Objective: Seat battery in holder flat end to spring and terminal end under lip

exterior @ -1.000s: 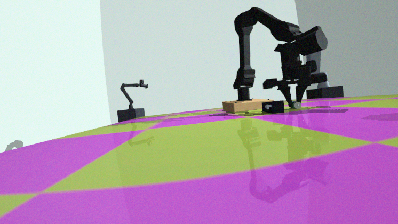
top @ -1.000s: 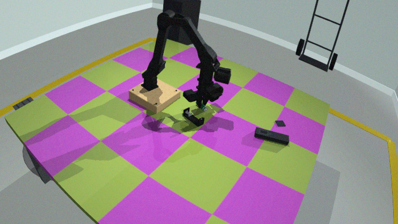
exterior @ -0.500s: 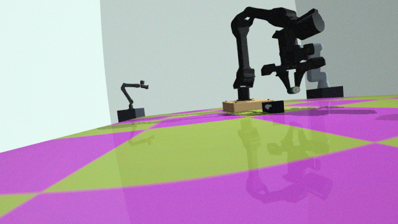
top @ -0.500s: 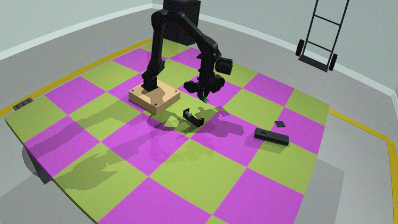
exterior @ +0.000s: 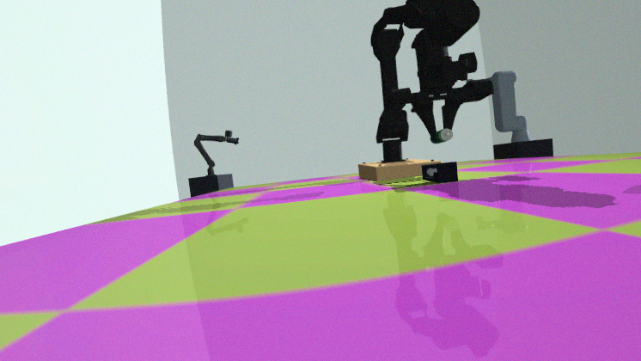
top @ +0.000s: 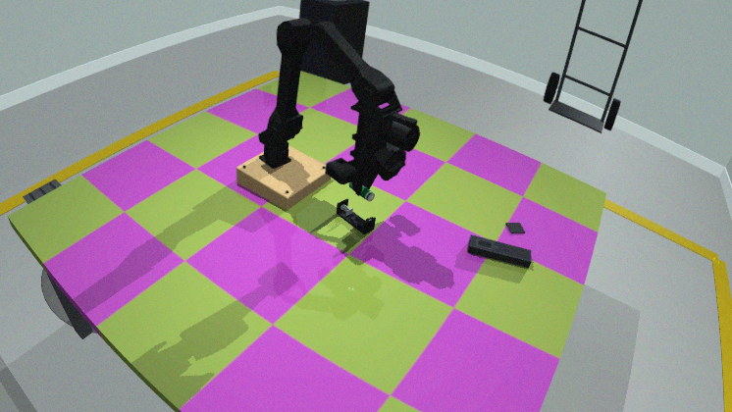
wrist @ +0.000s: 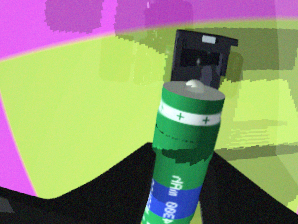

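The green battery (top: 362, 192) (exterior: 436, 137) (wrist: 187, 135) is in the air, a little above and behind the holder in the top view. My gripper (top: 359, 189) (exterior: 441, 134) (wrist: 178, 156) is shut on it, gripping across its sides. Its terminal end, with a silver nub, faces away from the fingers in the wrist view. The black holder (top: 355, 220) (exterior: 447, 172) (wrist: 179, 55) stands on the table, empty. Its metal spring (top: 346, 208) is at the end nearer the arm's base. In the wrist view the battery hides part of the holder.
The wooden base block (top: 287, 183) (exterior: 390, 171) is close behind the holder. A long black device (top: 498, 251) and a small dark flat piece (top: 515, 228) lie to the right in the top view. The checkered table (top: 347, 307) has a nearby left edge.
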